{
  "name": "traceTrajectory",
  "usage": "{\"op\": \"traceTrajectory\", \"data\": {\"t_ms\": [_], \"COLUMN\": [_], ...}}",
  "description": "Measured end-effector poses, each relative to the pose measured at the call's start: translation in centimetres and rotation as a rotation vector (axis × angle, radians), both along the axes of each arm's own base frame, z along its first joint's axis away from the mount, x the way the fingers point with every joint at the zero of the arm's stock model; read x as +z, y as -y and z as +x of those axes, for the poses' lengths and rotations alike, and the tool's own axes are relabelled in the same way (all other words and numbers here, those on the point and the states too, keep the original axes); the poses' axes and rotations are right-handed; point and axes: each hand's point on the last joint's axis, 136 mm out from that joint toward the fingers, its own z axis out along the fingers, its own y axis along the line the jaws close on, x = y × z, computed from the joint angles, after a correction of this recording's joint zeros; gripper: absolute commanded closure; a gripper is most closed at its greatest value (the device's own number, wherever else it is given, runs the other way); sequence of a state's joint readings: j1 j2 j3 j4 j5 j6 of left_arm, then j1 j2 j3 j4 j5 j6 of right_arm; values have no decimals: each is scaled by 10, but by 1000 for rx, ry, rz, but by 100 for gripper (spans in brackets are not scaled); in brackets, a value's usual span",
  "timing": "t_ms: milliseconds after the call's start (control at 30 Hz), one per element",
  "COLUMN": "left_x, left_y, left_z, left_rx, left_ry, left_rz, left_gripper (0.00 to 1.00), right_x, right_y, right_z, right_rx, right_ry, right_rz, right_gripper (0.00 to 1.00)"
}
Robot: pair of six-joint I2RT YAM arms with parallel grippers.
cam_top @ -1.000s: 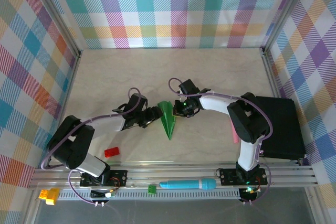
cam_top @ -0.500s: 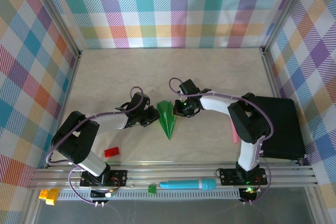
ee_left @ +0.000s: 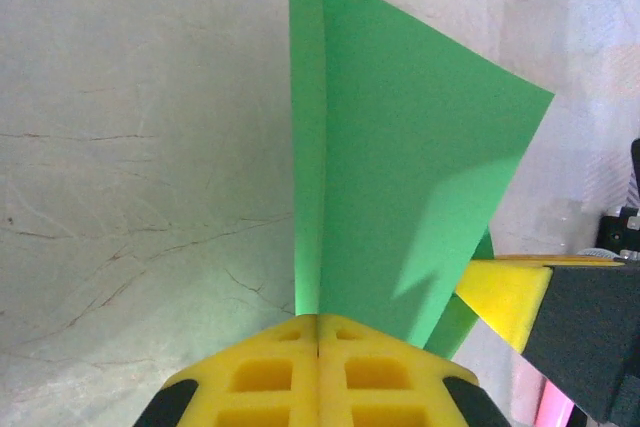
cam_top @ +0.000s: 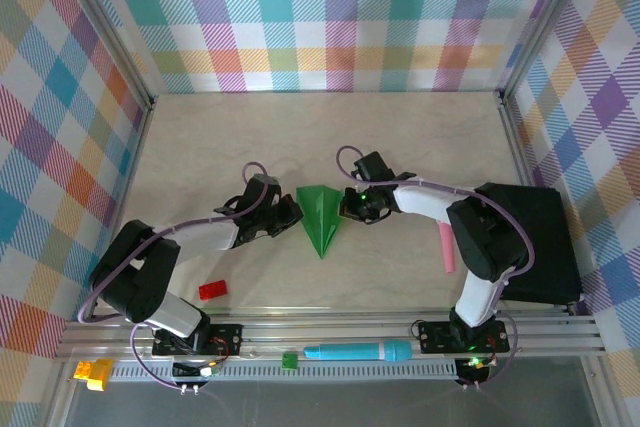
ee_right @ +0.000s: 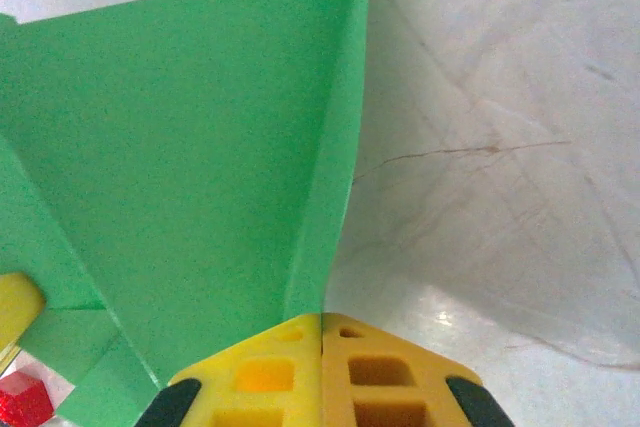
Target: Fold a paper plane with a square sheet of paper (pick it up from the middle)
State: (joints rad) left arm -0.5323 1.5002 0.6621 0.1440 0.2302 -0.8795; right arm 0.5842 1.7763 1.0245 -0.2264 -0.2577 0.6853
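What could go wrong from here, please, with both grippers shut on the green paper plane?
1. The left gripper and right gripper each pinch just a wing edge of the paper plane; pulling apart might tear it or flatten its centre fold.
2. Such a shallow hold could slip, probably dropping one side onto the table.
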Motion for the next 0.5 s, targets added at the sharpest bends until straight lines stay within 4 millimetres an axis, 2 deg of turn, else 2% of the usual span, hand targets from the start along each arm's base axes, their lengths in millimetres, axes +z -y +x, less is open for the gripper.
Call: {"op": "traceTrajectory", "data": {"t_ms": [500], "left_x": [-24], "left_y": [-4], "left_z": [-4], "left_rx": [20], "left_ry": [-45], "left_rz": [13], "left_gripper": [100], "right_x": [-10], "right_y": [4], "right_z": [-1], "right_rx": [-21], "right_ry": [-22], "right_rz": [-8], "right_gripper": [100]}}
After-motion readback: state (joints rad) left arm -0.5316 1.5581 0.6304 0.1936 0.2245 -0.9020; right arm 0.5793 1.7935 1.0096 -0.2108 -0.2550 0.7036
